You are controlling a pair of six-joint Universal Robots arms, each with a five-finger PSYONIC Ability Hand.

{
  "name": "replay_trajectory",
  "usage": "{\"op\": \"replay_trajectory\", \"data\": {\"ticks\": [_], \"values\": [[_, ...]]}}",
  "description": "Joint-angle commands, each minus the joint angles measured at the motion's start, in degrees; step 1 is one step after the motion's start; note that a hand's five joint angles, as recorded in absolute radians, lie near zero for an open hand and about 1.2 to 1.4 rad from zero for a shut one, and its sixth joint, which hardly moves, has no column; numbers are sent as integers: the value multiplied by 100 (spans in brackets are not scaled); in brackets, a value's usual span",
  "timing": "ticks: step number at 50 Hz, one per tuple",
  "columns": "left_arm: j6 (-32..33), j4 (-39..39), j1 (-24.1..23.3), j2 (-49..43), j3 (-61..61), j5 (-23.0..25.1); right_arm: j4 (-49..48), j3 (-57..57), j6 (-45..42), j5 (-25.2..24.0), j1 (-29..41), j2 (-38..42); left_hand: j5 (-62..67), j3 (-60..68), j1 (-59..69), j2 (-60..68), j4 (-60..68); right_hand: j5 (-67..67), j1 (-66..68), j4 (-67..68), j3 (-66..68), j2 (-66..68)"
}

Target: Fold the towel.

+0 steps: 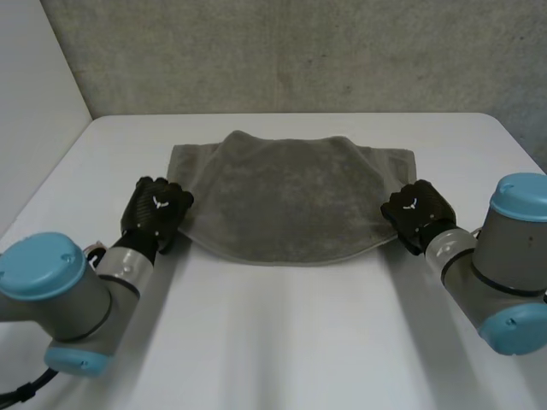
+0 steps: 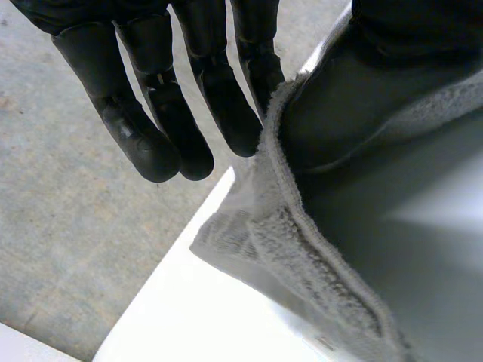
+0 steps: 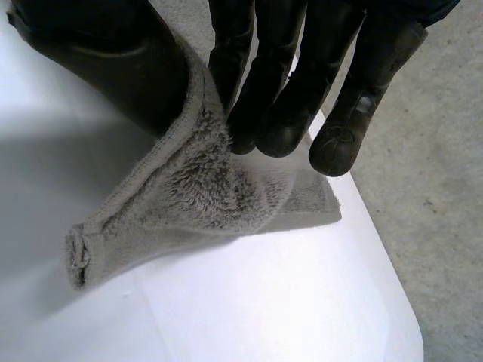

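Head view: the towel (image 1: 291, 201) lies across the table (image 1: 282, 342), its long axis running from my left hand (image 1: 155, 212) to my right hand (image 1: 416, 213). Each hand pinches a near corner between thumb and fingers, raised off the table. The far edge lies flat beyond both hands, so I judge the next carry goes straight away from me.

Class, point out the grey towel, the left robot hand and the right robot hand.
Grey terry-cloth towel (image 1: 291, 201): head view, middle of the cloth.
Black left robot hand (image 1: 156, 209): head view, back of the hand.
Black right robot hand (image 1: 416, 211): head view, back of the hand.
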Motion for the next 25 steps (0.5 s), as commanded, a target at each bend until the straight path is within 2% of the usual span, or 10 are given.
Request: {"op": "replay_trajectory", "data": {"ticks": [1, 6, 10, 11, 16, 20, 25], "values": [[113, -51, 15, 583, -611, 1, 48, 620, -22, 25, -7, -849, -1421, -839, -171, -705, -681, 304, 383, 302, 357, 374], [139, -182, 112, 1021, -945, 1, 409, 910, -40, 34, -15, -1438, -1421, -839, -171, -705, -681, 304, 383, 302, 357, 374], [192, -482, 191, 1445, -1157, 45, 1232, 963, -66, 34, -190, -1929, -1421, -839, -171, -705, -681, 304, 383, 302, 357, 374], [244, -673, 226, 1663, -1253, 115, 1235, 963, -66, 34, -191, -1930, -1421, -839, -171, -705, -681, 304, 383, 302, 357, 374], [551, -1323, 340, 2427, -1517, 475, 2542, 875, -250, -28, -551, -2711, -1421, -839, -171, -705, -681, 304, 383, 302, 357, 374], [921, -1991, 507, 3253, -1684, 783, 2964, 726, -391, -45, -718, -3167, -1421, -839, -171, -705, -681, 304, 383, 302, 357, 374], [1053, -2275, 613, 3660, -1675, 1047, 3186, 418, -462, -160, -798, -3556, -1421, -839, -171, -705, -681, 304, 383, 302, 357, 374]]}}
